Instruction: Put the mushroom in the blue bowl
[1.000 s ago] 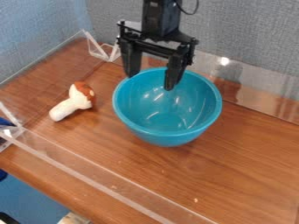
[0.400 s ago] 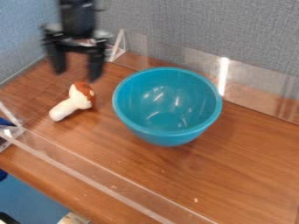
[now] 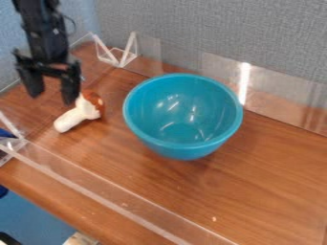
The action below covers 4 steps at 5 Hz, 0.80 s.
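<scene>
Gripper (image 3: 52, 94) open, at 10 o'clock of the mushroom (image 3: 79, 113), presumably placed there to line up a grasp; mushroom on its side on the table (image 3: 153, 196), cap toward 1 o'clock; bowl (image 3: 183, 116) at 3 o'clock, upright, mouth up, ready to receive it.

Open fingers (image 3: 69, 88) point down, slightly blurred.

Even, fairly bright light fills the view. The tool (image 3: 52, 94) is softly blurred, its edges smeared. To its right, small white highlights glint inside the glossy blue bowl (image 3: 183, 116), and a bright vertical glare streak marks the wall (image 3: 217, 40) beyond.
</scene>
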### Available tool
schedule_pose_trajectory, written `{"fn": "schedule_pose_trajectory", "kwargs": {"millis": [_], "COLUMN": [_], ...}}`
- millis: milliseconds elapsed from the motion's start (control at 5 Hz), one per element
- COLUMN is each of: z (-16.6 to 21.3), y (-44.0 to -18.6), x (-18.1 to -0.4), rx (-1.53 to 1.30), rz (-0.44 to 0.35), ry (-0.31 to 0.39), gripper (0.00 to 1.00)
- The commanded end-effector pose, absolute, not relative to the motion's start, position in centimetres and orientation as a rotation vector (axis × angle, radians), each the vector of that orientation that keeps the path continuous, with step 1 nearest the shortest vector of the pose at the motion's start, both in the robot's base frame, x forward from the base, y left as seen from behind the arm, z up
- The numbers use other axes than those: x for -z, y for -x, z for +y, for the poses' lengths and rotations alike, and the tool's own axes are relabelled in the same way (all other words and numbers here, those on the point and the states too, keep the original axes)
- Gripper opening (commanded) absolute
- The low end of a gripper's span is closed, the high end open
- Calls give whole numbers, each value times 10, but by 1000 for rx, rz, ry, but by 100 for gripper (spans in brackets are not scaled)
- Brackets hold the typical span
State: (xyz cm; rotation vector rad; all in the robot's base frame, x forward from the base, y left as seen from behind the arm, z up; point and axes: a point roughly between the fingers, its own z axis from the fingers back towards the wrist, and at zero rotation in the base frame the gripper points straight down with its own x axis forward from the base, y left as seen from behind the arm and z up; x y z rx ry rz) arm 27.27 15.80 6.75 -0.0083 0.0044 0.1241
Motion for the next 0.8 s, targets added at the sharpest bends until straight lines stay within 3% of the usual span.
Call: {"fn": "schedule_pose_trajectory", "kwargs": {"millis": [0, 600], "z": [146, 123], "y": [-295, -287], "x": [-69, -51], "rx": [-13, 102], "rz": [-51, -76], "ry": [-6, 7], "gripper": [100, 100]}}
